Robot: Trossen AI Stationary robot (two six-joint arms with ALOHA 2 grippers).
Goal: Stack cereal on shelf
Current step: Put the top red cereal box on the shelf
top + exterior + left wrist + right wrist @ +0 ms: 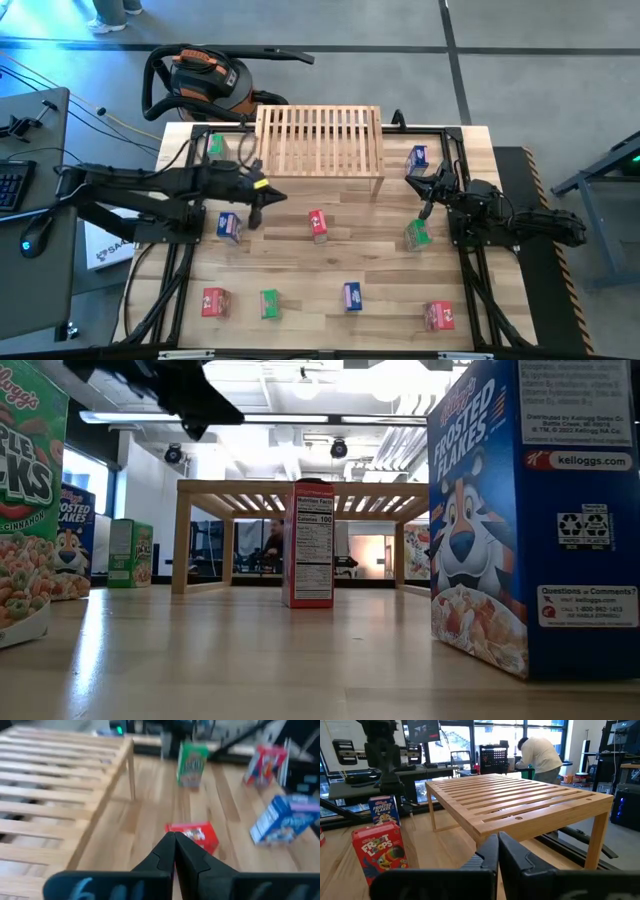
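The slatted wooden shelf point(320, 140) stands on its legs at the table's far side, with nothing on it. Several small cereal boxes stand scattered on the tabletop. My left gripper point(262, 205) is shut and hovers between a blue box point(229, 225) and the red box point(318, 225), touching neither. In the left wrist view its shut fingers point(175, 842) point at that red box point(197, 835). My right gripper point(428, 205) is shut well above the table, by the blue box right of the shelf, and its wrist view point(498, 842) faces the shelf point(520, 800).
Other boxes: green point(215, 147) beside the shelf; green on the right; red point(215, 301), green point(269, 304), blue point(352, 296) and red point(439, 315) along the near edge. A vacuum cleaner point(205, 80) sits beyond the table. A person point(537, 755) bends over a far desk.
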